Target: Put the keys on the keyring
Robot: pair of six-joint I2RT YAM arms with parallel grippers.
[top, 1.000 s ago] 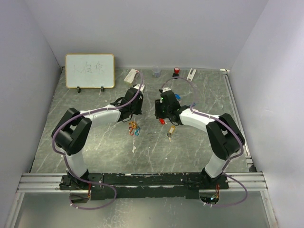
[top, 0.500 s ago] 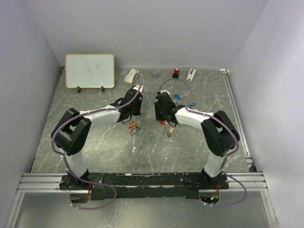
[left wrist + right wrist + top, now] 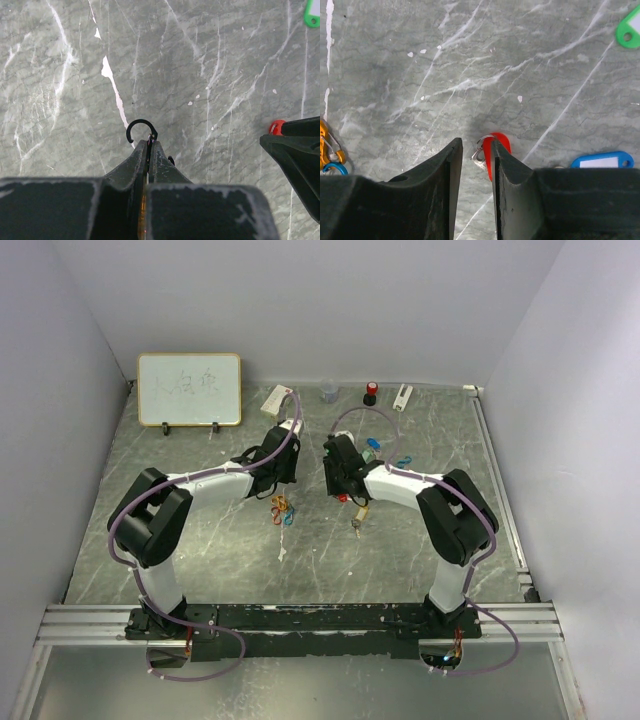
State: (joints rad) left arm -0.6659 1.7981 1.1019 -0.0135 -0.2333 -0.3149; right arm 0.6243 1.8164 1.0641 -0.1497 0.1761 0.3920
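step: grasping a key | left pincer (image 3: pixel 148 145) clamped on thin black wire keyring (image 3: pixel 134 126) | right pincer (image 3: pixel 476 150) narrow, straddling red-tagged metal key (image 3: pixel 498 139) on grey marbled surface (image 3: pixel 420 75), not yet pinched | next: i pinch the tag, lift, thread it onto the ring

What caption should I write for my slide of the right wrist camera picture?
Right tool, jaws apart, poised over a small red plastic key tag on the grey marbled table.

Pale lilac walls (image 3: pixel 300 300) enclose a grey marbled worktop (image 3: pixel 220 560) (white-veined); a whiteboard (image 3: pixel 190 389) stands far left, evenly lit.
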